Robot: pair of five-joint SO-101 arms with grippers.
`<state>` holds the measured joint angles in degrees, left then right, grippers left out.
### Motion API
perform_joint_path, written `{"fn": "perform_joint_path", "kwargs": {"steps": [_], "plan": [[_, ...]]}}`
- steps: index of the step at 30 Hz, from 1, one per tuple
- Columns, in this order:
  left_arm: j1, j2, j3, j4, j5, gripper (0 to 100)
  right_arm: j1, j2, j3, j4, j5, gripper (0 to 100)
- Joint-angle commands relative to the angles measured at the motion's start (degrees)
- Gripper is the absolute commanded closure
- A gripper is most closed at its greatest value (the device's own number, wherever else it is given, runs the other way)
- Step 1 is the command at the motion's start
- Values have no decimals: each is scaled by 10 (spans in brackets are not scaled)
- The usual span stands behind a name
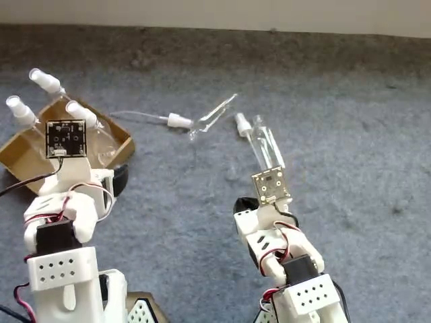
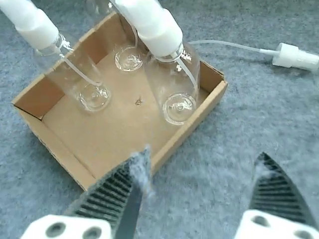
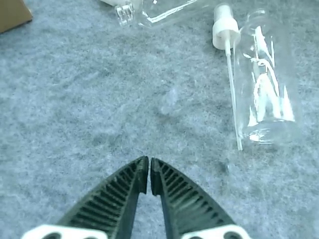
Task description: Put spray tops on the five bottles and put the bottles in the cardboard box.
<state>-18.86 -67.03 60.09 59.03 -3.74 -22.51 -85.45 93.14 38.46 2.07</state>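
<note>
The cardboard box [image 1: 19, 156] sits at the left with three clear capped bottles upright in it, among them one by its near wall [image 2: 169, 74] and one at a far corner [image 2: 75, 69]. My left gripper [image 2: 204, 164] hangs open above the box's near edge [image 2: 209, 107], holding nothing. A loose spray top with its tube [image 1: 178, 121] lies on the carpet beside an uncapped lying bottle [image 1: 215, 114]. Another uncapped bottle [image 3: 266, 84] lies ahead of my right gripper [image 3: 149, 162], a spray top [image 3: 224, 32] next to its neck. The right gripper is shut and empty, low over the carpet.
Grey carpet [image 1: 350, 101] covers the whole work area, with free room on the right and at the back. A corner of the box [image 3: 12, 12] appears in the right wrist view. The two arm bases stand at the front edge.
</note>
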Motion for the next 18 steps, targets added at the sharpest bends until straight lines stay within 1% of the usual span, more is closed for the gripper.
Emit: {"fn": "perform_joint_path", "kwargs": {"steps": [1, 4, 6, 8, 11, 15, 18], "plan": [[22, -11, -67, 77, 4, 705, -1, -6, -6, -18, 4, 993], [71, -11, -85, 133, 4, 705, -1, -6, -7, -18, 2, 993], [99, -8, -98, 152, 5, 705, 0, -6, -7, -18, 1, 993], [123, -7, -109, 161, 5, 705, 16, -6, -7, -18, 0, 993], [149, -6, -112, 158, 5, 705, 67, -6, -9, -18, -1, 993], [184, -5, -114, 157, 7, 705, 153, -6, -10, -18, -1, 993], [211, -4, -115, 157, 41, 706, 200, -6, -12, -22, -1, 993]]}}
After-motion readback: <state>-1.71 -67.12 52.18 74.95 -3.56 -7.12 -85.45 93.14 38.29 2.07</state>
